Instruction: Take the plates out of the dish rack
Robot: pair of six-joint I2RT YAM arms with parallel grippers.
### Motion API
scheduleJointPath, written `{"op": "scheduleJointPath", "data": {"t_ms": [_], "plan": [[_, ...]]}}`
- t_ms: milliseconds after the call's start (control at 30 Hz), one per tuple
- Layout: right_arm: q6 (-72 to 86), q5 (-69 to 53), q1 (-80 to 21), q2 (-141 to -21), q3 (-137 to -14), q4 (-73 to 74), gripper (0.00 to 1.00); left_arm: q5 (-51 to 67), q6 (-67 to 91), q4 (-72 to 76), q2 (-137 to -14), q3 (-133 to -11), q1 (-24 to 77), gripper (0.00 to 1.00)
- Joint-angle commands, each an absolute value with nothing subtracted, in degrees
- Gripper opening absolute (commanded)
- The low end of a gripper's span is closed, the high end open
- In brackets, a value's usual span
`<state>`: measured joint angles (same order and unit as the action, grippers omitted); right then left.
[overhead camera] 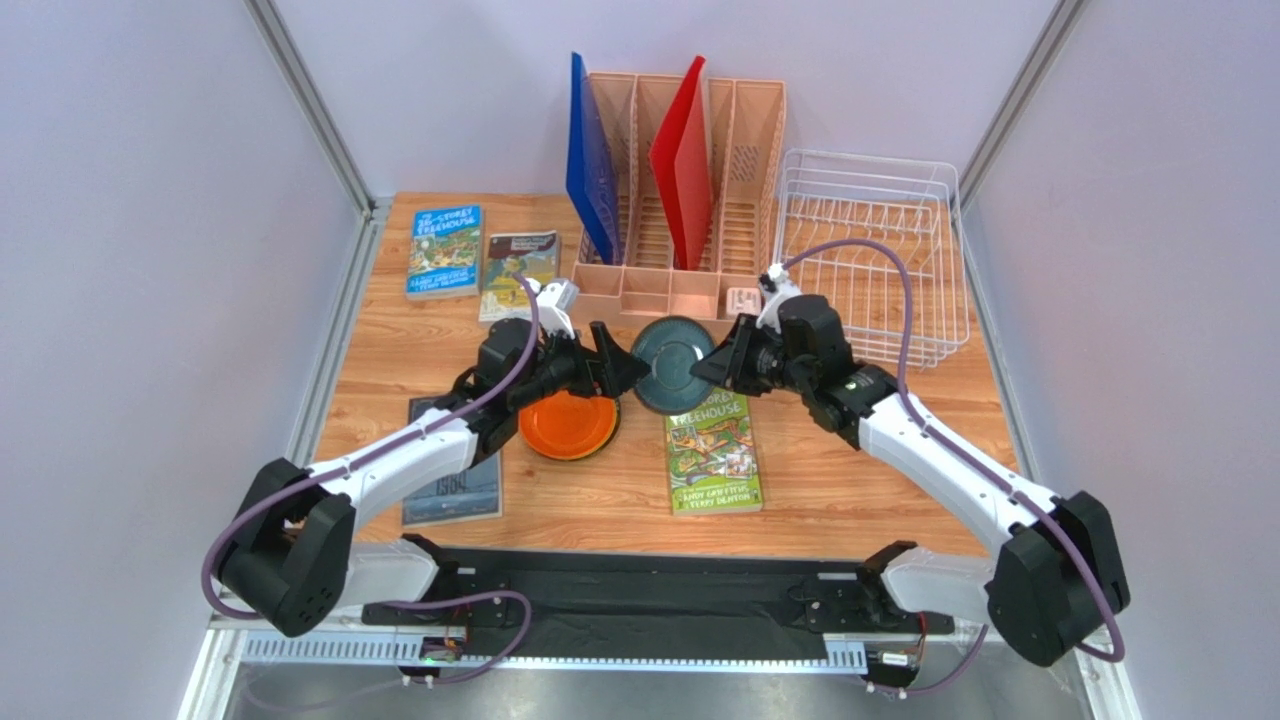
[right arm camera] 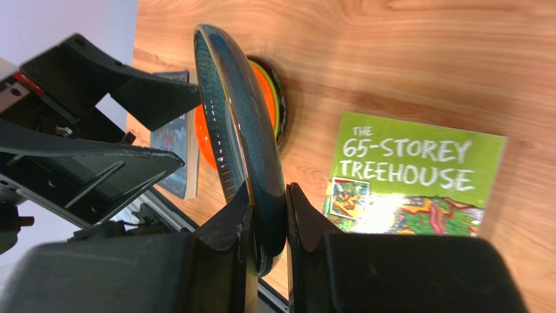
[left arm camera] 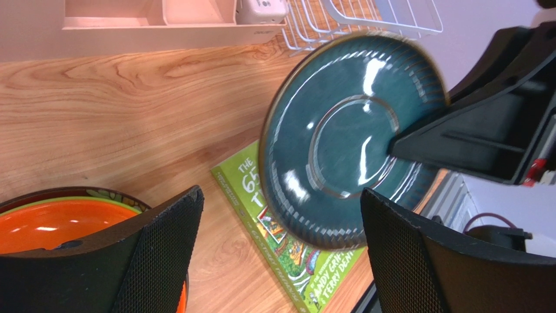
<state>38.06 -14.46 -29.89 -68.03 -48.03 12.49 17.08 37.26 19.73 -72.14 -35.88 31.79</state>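
The dark teal-grey plate (overhead camera: 672,365) is hanging above the bench (overhead camera: 902,450), with the right fingers (right arm camera: 228,238) pinching its rim. At its 9 o'clock the left fingers (left arm camera: 156,251) are gaping wide, holding nothing. The orange plate (overhead camera: 568,425) is topping a stack at 8 o'clock, and the dish rack (overhead camera: 872,255) is sitting at 2 o'clock.

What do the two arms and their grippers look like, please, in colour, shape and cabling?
Both the left arm and the right arm have white shells between bulky black joint housings, and a purple cable loops along each. The left gripper and right gripper are black, each with two flat wedge-shaped fingers; the left one's have a mesh texture.
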Motion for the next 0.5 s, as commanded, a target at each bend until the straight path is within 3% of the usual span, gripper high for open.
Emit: {"op": "scheduleJointPath", "data": {"t_ms": [0, 367, 467], "plan": [[42.35, -17.92, -32.08, -69.95, -49.4, 1.15, 0.0, 17.84, 38.84, 25.31, -73.03, -35.6, 31.82, 0.94], [46.14, -20.74, -32.61, -69.52, -49.31, -6.14, 0.0, 14.51, 39.55, 28.65, -70.67, -31.29, 31.82, 0.91], [49.9, -23.2, -32.61, -71.01, -47.03, -11.13, 0.0, 14.68, 39.46, 29.71, -70.14, -31.29, 31.82, 0.78]]}}
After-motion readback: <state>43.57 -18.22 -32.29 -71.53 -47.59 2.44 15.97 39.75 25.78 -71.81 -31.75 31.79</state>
